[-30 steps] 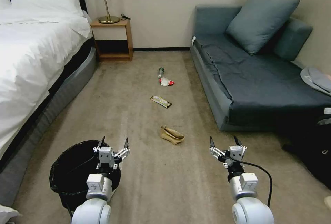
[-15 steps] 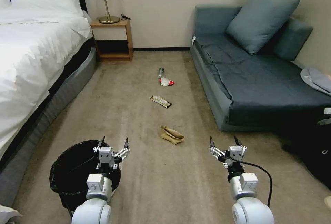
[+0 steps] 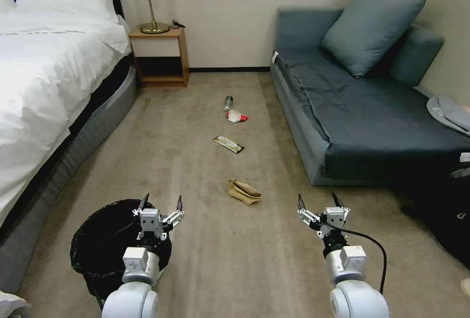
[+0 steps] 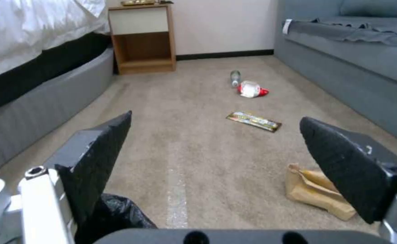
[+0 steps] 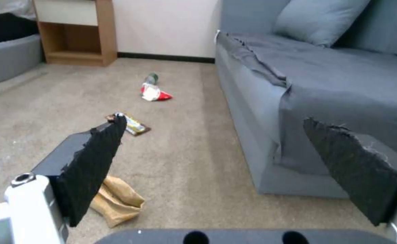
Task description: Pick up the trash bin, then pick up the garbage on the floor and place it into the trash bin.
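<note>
The black trash bin [image 3: 95, 242] with its glossy liner stands on the carpet at lower left; its liner edge [image 4: 117, 217] shows in the left wrist view. My left gripper [image 3: 160, 201] hovers open over the bin's right rim, holding nothing. My right gripper [image 3: 317, 200] hangs open over bare carpet at lower right. The garbage lies in a line ahead: a tan paper bag [image 3: 244, 191] [image 4: 318, 195] [image 5: 115, 205], a gold-green wrapper [image 3: 228, 144] [image 4: 254, 121] [image 5: 133, 124], a red-white packet [image 3: 236, 116] [image 4: 251, 89] [image 5: 154, 94] and a small bottle [image 3: 228, 102] [image 4: 235, 77] [image 5: 152, 78].
A white bed [image 3: 44, 78] runs along the left. A blue-grey sofa [image 3: 362, 112] with a cushion lines the right. A wooden nightstand [image 3: 160, 56] with a lamp stands at the far wall. Dark bags [image 3: 448, 210] sit at the right edge. Open carpet lies between bed and sofa.
</note>
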Available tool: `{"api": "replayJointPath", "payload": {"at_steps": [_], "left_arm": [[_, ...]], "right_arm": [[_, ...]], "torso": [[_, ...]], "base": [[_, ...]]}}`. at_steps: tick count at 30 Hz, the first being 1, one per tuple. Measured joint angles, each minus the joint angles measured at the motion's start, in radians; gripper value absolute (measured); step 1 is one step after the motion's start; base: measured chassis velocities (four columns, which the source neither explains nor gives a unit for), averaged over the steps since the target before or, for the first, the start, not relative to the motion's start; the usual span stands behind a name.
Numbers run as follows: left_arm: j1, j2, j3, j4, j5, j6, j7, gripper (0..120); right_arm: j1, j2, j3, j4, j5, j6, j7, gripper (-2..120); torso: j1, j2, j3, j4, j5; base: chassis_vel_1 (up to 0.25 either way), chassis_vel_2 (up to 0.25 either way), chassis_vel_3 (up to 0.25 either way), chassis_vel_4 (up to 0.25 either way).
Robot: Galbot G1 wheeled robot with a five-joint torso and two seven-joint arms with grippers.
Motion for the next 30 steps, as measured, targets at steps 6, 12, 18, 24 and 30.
{"api": "replayJointPath", "payload": {"at_steps": [6,12,18,24,30], "left_arm": [[-0.003,-0.001,0.0,0.0,-0.001,0.006,-0.001,100],[-0.07,-0.034,-0.005,-0.031,-0.022,0.16,-0.043,100],[-0.135,-0.065,-0.009,-0.063,-0.041,0.307,-0.083,100],[-0.141,-0.068,-0.01,-0.066,-0.043,0.324,-0.088,100],[-0.123,-0.002,0.0,-0.164,-0.146,0.44,-0.122,100]], "right_arm": [[0.001,0.001,0.0,0.002,0.0,-0.005,0.002,100],[0.04,0.033,-0.014,0.082,-0.002,-0.15,0.073,100],[0.082,0.067,-0.031,0.17,-0.007,-0.31,0.152,100],[0.088,0.052,-0.041,0.241,0.013,-0.401,0.172,100],[0.065,0.0,-0.056,0.268,0.04,-0.417,0.176,100]], "torso": [[0.0,0.0,0.0,0.0,0.0001],[0.0,0.0,0.0,0.0,0.0],[0.0,0.0,0.0,-0.0001,0.0],[0.0,0.0,0.0,0.0,0.0],[0.0,0.0,0.0,0.0,0.0003]], "base": [[0.0,0.0,0.0,0.0],[0.0,0.0,0.0,0.0],[0.0,0.0,0.0,0.0],[0.0,0.0,0.0,0.0],[0.0,0.0,0.0,0.0]]}}
